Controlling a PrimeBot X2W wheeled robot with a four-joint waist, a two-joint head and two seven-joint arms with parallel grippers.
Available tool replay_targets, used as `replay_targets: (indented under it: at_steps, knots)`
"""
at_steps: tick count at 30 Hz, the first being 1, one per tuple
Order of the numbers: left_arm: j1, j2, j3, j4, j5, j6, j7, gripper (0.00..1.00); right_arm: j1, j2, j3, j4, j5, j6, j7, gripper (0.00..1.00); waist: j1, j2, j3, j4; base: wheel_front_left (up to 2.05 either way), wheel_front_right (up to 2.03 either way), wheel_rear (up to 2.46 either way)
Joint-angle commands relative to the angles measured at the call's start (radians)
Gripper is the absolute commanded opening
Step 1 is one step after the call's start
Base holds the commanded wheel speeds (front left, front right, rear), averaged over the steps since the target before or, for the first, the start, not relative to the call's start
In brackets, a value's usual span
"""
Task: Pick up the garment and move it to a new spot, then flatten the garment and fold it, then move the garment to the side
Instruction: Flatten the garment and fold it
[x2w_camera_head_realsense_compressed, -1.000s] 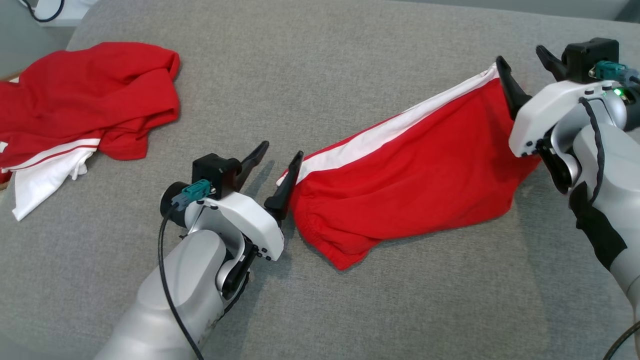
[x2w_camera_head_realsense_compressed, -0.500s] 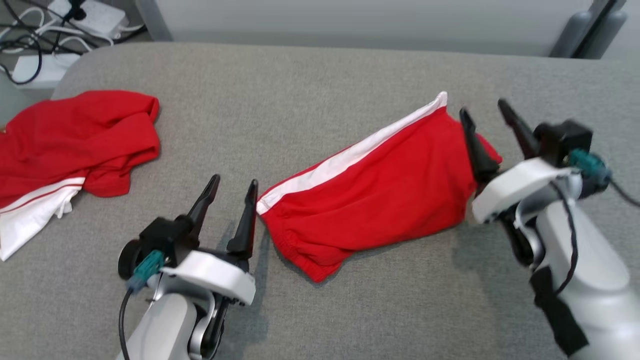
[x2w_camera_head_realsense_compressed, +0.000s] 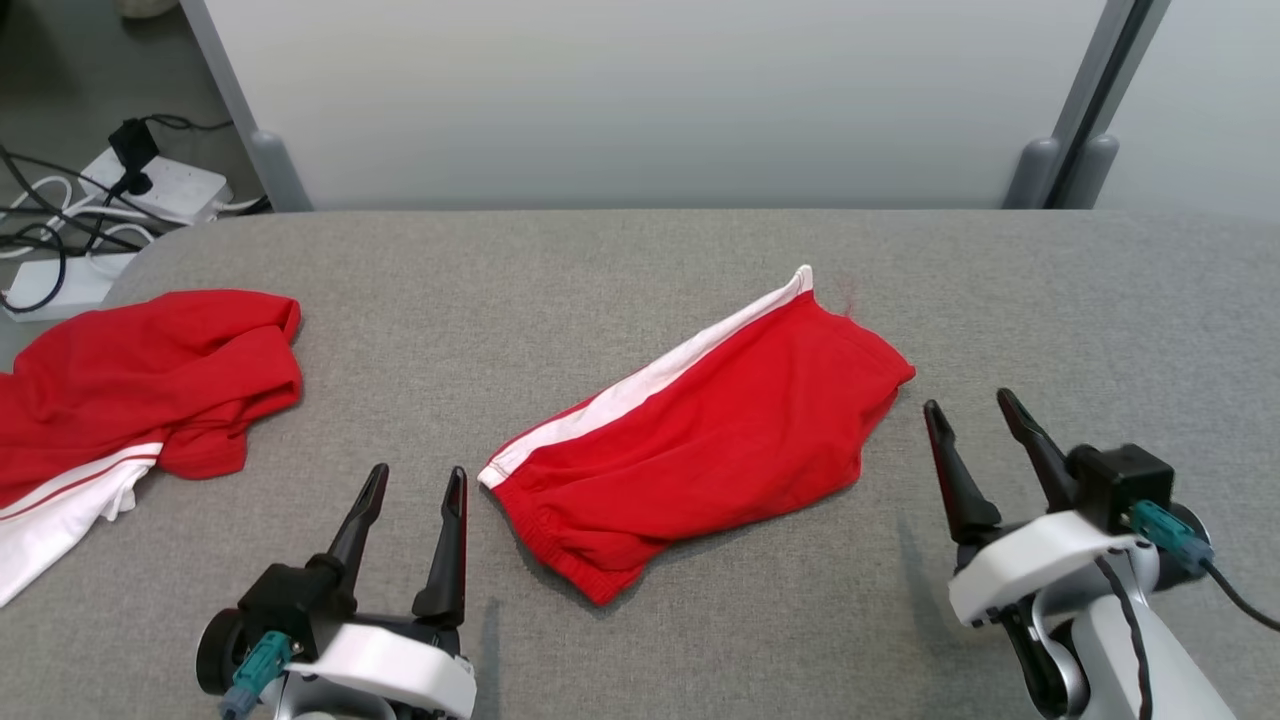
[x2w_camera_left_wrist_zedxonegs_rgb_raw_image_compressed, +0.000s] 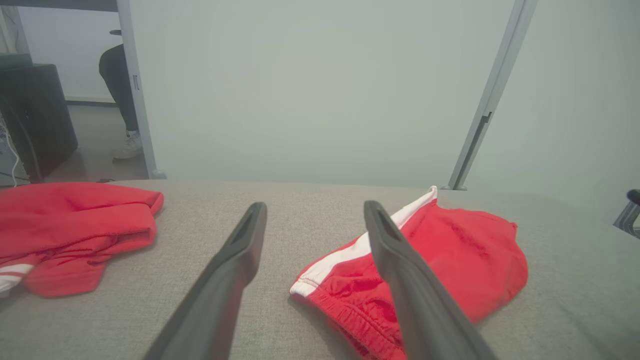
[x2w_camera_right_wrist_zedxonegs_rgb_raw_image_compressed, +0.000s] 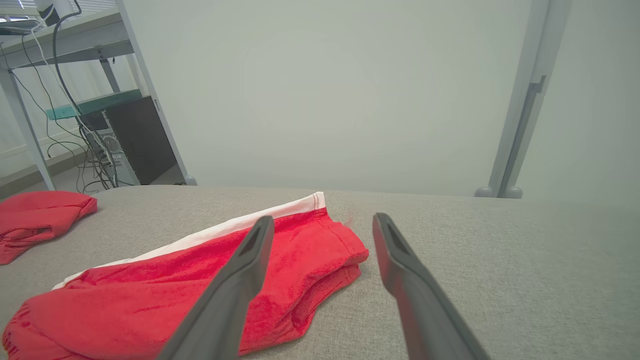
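Left claw (x2w_camera_head_realsense_compressed: 418, 470) and right claw (x2w_camera_head_realsense_compressed: 967, 398), both spread, flank folded garment (x2w_camera_head_realsense_compressed: 700, 440); second garment (x2w_camera_head_realsense_compressed: 150, 370) lies apart.

no readable text, labels or brand marks anywhere (garments plain red and white)

You read the garment (x2w_camera_head_realsense_compressed: 700, 440) as soft, matt red knit cloth, with its white band (x2w_camera_head_realsense_compressed: 645, 383) looking smoother. The table cover (x2w_camera_head_realsense_compressed: 600, 260) is coarse grey weave (visibly grainy). On the left gripper (x2w_camera_head_realsense_compressed: 418, 470), the fingers (x2w_camera_head_realsense_compressed: 447, 550) look like matt dark plastic and the housing (x2w_camera_head_realsense_compressed: 390, 665) like glossy white plastic.
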Motion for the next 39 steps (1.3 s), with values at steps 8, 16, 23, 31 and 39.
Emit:
replay_targets:
  at_steps: [8,16,23,31,39]
  knots:
    - [0.04,-0.029,0.071,-0.08,0.068,-0.018,-0.006,1.0,0.09,0.012,-0.066,-0.088,0.013,-0.003,-0.01,1.0,0.0,0.0,-0.027,-0.011,0.0,0.0,0.0]
    - [0.077,-0.046,0.074,-0.098,0.104,-0.044,-0.006,1.0,0.154,0.023,-0.089,-0.1,0.075,-0.003,-0.01,1.0,0.0,0.0,-0.031,-0.008,0.0,0.0,0.0]
    - [0.06,-0.052,0.067,-0.104,0.124,-0.064,-0.006,1.0,0.07,0.031,-0.046,-0.012,0.325,-0.003,-0.01,1.0,0.0,0.0,0.002,0.02,0.0,0.0,0.0]
    - [0.01,-0.054,0.055,-0.093,0.127,-0.08,-0.006,1.0,-0.143,-0.018,0.026,0.202,0.626,-0.003,0.092,1.0,0.0,0.0,0.06,0.082,0.0,0.0,0.0]
    - [-0.02,-0.055,0.016,-0.082,0.102,-0.076,-0.006,1.0,-0.293,-0.042,0.025,0.402,0.705,-0.003,0.18,1.0,0.0,0.0,0.107,0.137,0.0,0.0,0.0]
